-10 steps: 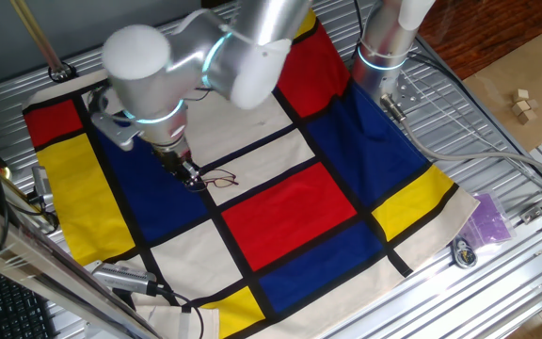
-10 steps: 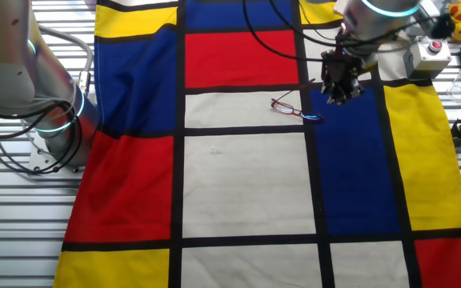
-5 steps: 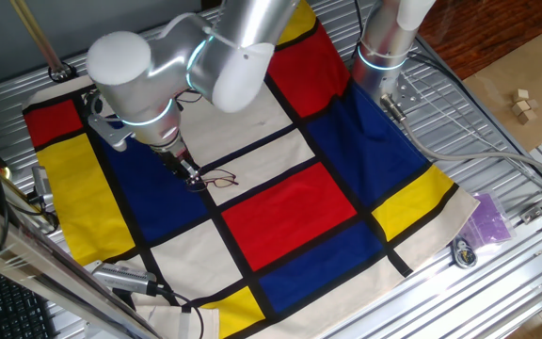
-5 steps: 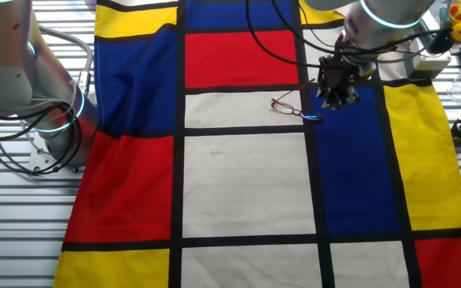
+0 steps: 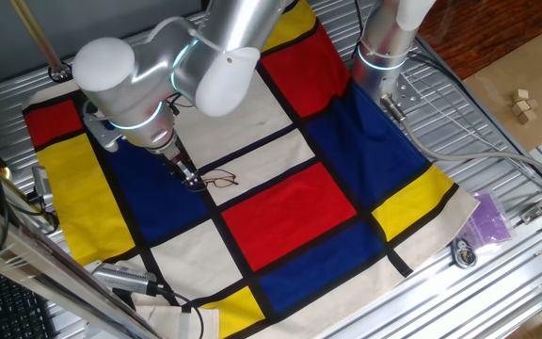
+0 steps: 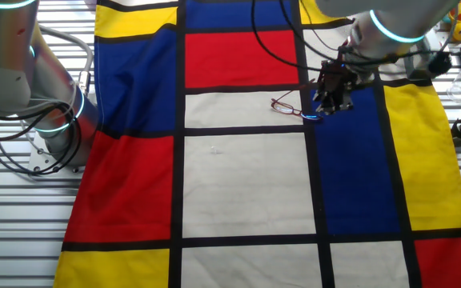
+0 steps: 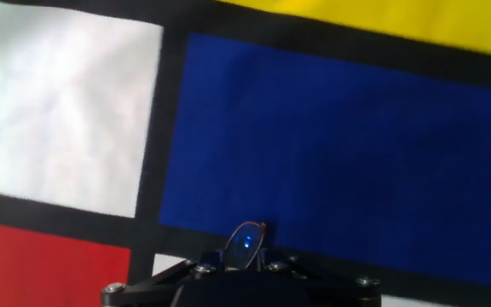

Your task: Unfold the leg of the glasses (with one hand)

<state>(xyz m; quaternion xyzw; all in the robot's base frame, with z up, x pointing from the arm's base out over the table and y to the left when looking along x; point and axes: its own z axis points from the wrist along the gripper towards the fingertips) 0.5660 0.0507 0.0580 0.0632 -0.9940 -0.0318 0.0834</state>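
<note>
The glasses (image 5: 220, 178) are a tiny dark wire frame lying on a white square of the cloth, next to a black grid line. They also show in the other fixed view (image 6: 289, 108). My gripper (image 5: 189, 176) points down at their left end, by the blue square, and its tip is still above them (image 6: 320, 112). In the hand view one oval lens (image 7: 245, 243) shows right at my dark jaws (image 7: 239, 271), which are nearly closed above that end of the frame. The rest of the glasses is hidden below the hand.
The cloth (image 5: 290, 207) has red, blue, yellow and white squares with black lines and covers the table. A second arm's base (image 5: 386, 47) stands at the back right. A purple bag (image 5: 489, 218) and small parts lie off the cloth at the right.
The arm's wrist and elbow have swung left and the hand has tilted, while the fingertips stayed above the glasses. The glasses have barely shifted.
</note>
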